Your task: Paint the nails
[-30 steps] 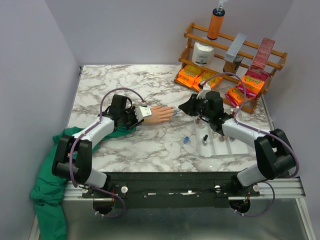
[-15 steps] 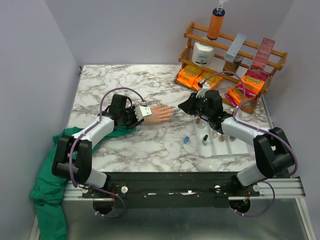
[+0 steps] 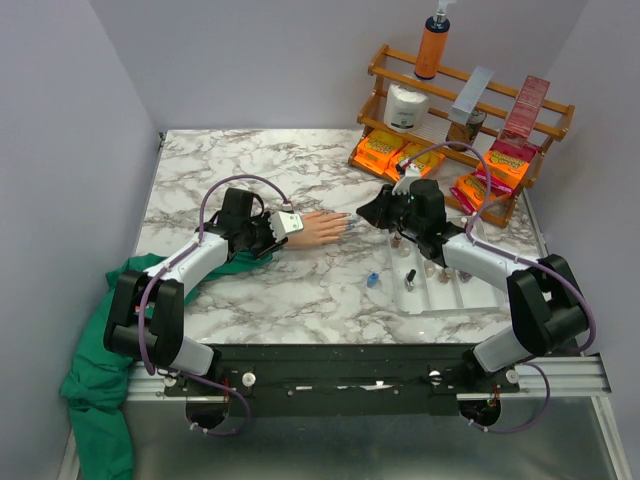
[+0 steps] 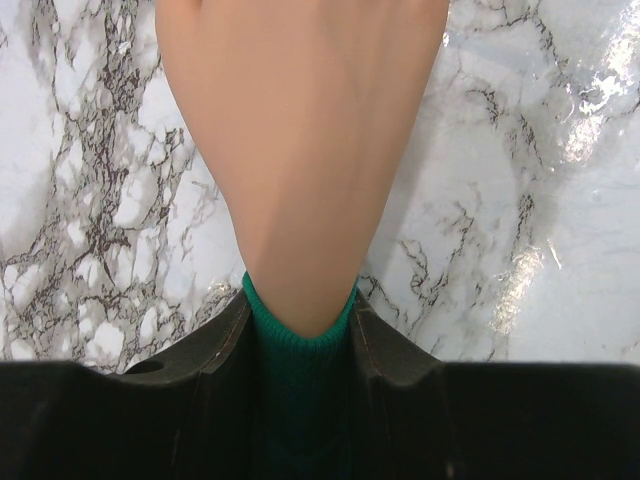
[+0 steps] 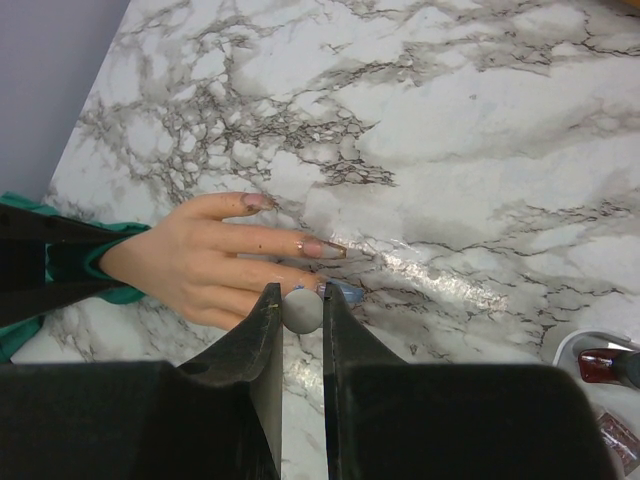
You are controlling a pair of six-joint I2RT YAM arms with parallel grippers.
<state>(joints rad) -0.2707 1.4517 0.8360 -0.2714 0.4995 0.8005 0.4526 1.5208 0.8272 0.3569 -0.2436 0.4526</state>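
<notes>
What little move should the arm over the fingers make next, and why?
Probably a short stroke along the bluish nail of the peach-coloured fake hand. The right gripper pinches a small grey round handle right beside that fingertip, and the left gripper clamps the green sleeve, steadying it.

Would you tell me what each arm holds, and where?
Left fingers clamp the fake hand at its green-sleeved wrist; right fingers pinch a small grey cap, probably the brush's, by its sides.
</notes>
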